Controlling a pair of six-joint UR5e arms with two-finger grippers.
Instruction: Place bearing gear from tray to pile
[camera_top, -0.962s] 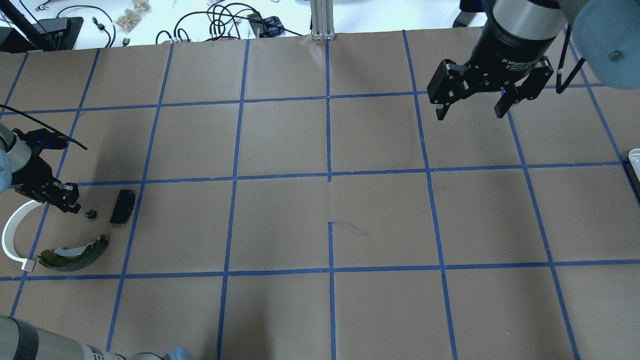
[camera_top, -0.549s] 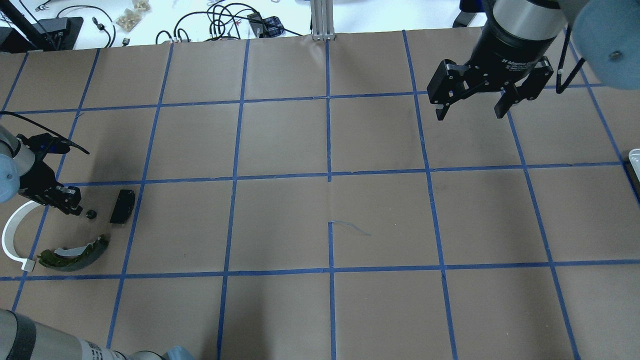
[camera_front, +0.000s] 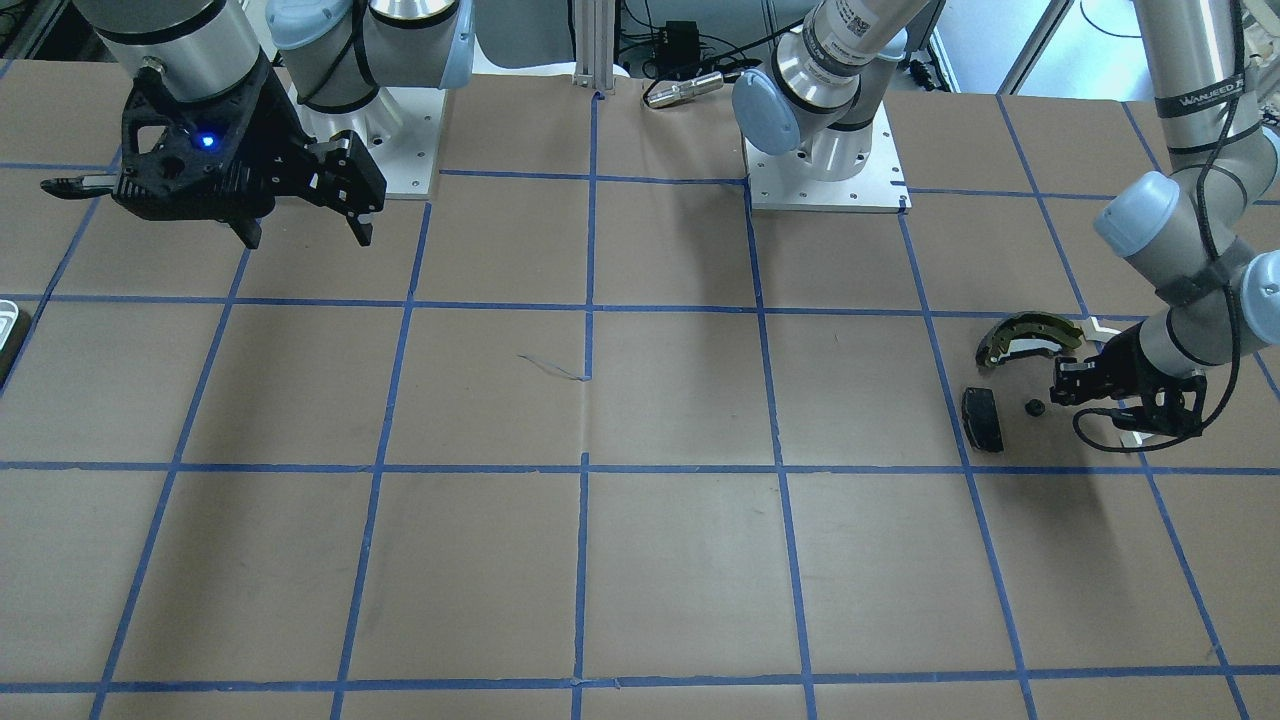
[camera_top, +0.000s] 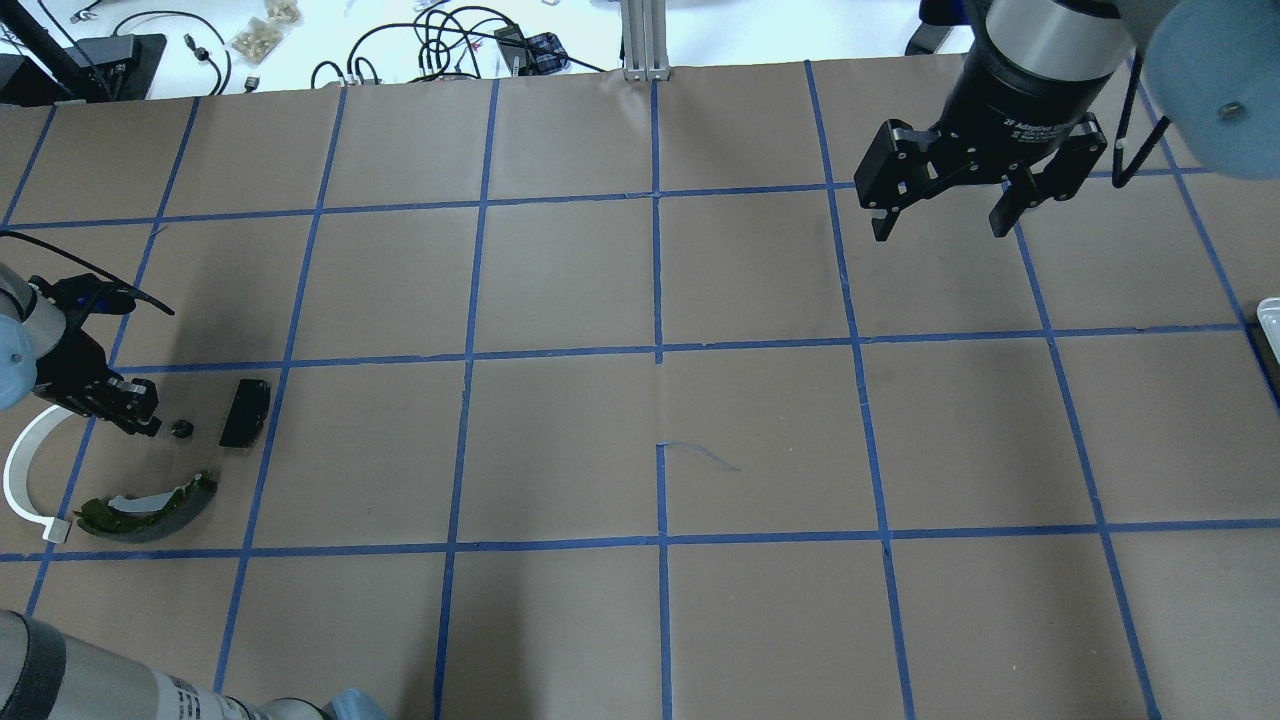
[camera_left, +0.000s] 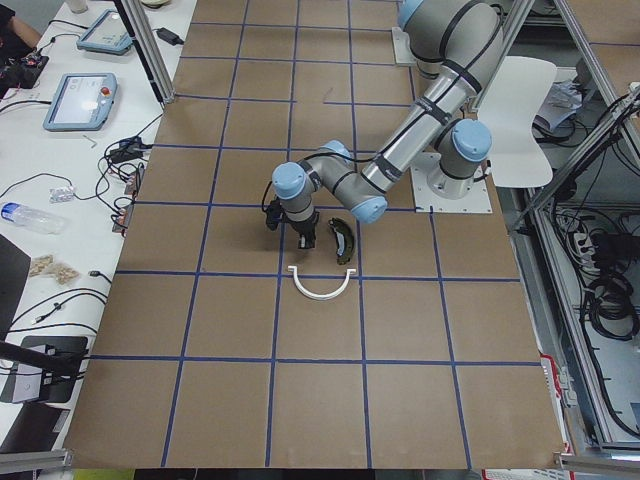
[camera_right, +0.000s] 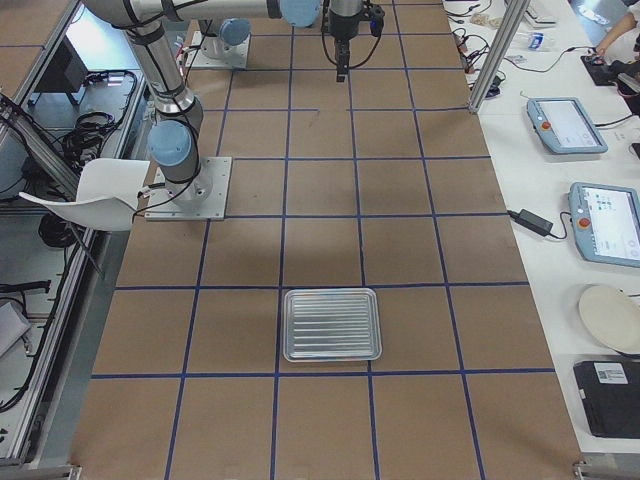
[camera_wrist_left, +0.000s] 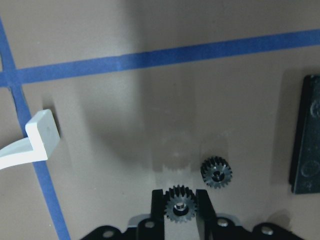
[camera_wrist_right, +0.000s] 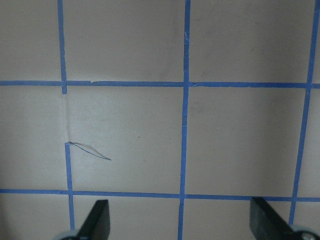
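Observation:
In the left wrist view my left gripper (camera_wrist_left: 180, 210) is shut on a small black bearing gear (camera_wrist_left: 180, 204). A second gear (camera_wrist_left: 216, 172) lies on the paper just ahead and to the right of it. The pile surrounds them: black pad (camera_top: 244, 412), olive-gold brake shoe (camera_top: 150, 505), white arc (camera_top: 15, 480). The overhead view shows the left gripper (camera_top: 138, 417) low beside the loose gear (camera_top: 181, 428). My right gripper (camera_top: 940, 210) is open and empty, high over the far right. The tray (camera_right: 331, 324) shows whole in the right-side view and as a sliver (camera_top: 1270, 318) overhead.
The table is brown paper with a blue tape grid (camera_top: 658, 350). Cables and small parts (camera_top: 450, 40) lie beyond the far edge. The robot bases (camera_front: 825, 165) stand at the table's robot side.
My left arm has dipped slightly, and its gripper stays beside the loose gear. The right arm has not moved.

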